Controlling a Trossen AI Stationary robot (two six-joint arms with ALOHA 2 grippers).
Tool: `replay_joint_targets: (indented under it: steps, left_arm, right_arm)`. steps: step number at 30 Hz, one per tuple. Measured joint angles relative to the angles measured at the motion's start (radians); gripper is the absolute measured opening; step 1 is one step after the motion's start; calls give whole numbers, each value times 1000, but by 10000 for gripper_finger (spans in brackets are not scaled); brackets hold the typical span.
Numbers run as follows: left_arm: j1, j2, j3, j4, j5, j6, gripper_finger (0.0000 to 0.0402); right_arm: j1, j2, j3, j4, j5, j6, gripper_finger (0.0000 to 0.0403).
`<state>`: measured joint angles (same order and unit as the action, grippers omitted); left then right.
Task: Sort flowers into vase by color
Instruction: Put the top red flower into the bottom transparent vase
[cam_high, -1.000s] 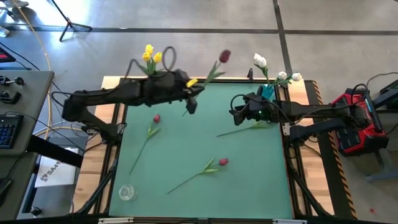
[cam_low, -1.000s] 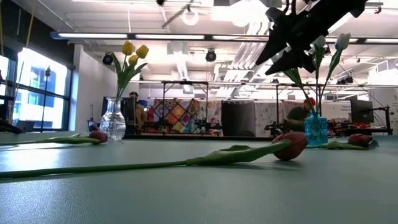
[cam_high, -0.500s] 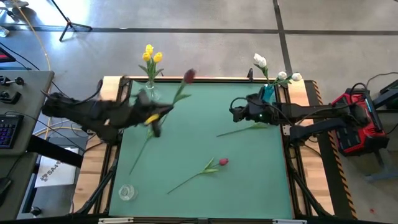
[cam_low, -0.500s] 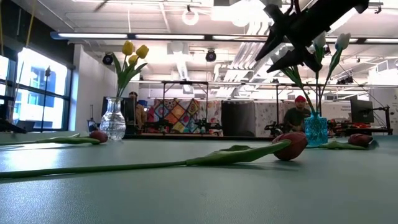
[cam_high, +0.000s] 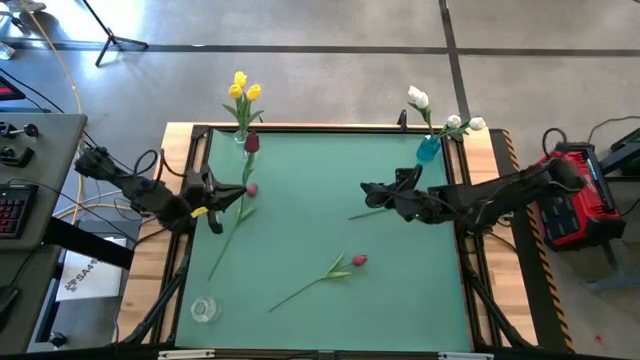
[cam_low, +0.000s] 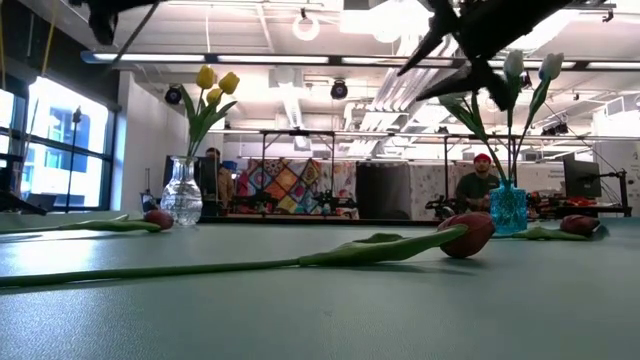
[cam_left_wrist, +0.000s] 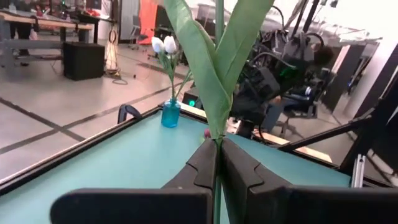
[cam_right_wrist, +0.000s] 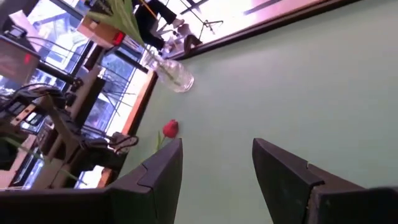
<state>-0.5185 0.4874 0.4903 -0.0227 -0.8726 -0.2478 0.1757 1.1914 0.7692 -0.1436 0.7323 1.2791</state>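
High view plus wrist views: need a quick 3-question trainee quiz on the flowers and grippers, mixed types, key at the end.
1. Multiple choice: the left gripper is shut on what? A) the dark red tulip B) a yellow tulip C) nothing
2. True or false: the right gripper is open and holds nothing.
3. Fill in: the blue vase holds ___ tulips.

Key: 1 A; 2 true; 3 white.

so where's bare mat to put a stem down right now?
Free: the mat middle, between the left gripper and right gripper, and the near right corner past the red tulip. Crowded: left edge by the clear vase, and under the right gripper.
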Motion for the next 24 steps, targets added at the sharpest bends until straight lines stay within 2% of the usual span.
replay_joint_targets:
  steps: [3,8,10,13,15,17,21,24]
  left_arm:
    - [-7,-76,-99,68,-5,58,0]
    - [-6,-158,-253,264,-101,235,0]
    - [-6,-182,-300,400,-68,269,0]
    - [-7,-195,-342,540,83,274,0]
    - [-8,-193,-345,548,151,263,0]
    - [-8,-183,-345,540,177,260,0]
    - [-1,-134,-345,534,133,274,0]
    - [25,-73,-345,534,125,223,0]
  right_arm:
    - [1,72,0,55,-2,-1,183]
    - [-12,188,0,134,-44,4,183]
    - [-26,226,0,175,-95,-5,183]
    - [-43,267,0,234,-183,-50,183]
    - [-47,284,0,277,-224,-83,183]
    - [-49,297,0,328,-250,-114,183]
    - [-76,303,0,511,-396,-249,183]
    - [-96,303,1,692,-500,-365,183]
